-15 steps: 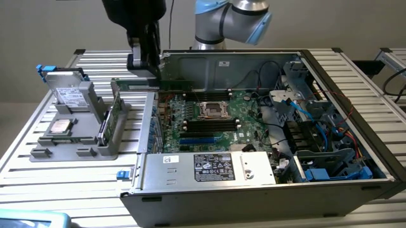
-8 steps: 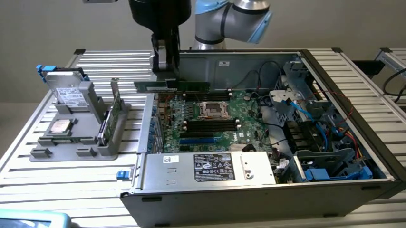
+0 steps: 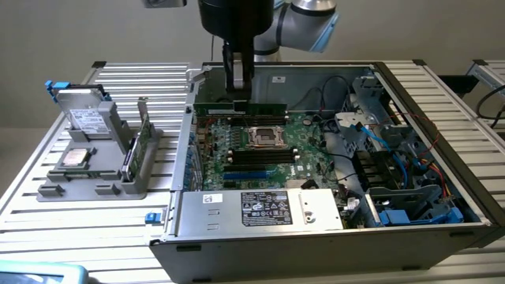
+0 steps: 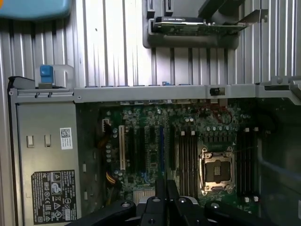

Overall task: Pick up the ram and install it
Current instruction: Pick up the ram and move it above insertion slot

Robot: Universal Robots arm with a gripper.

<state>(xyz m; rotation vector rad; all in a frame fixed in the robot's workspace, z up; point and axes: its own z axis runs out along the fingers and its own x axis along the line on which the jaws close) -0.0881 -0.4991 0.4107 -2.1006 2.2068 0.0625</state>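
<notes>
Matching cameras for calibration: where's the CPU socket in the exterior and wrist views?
Exterior view: CPU socket sits mid-motherboard, just nearer the camera than the ram held by the gripper.
Wrist view: CPU socket lies between two banks of black memory slots, on the side away from the power supply.
Shared landmark: the labelled power supply at the case edge.
</notes>
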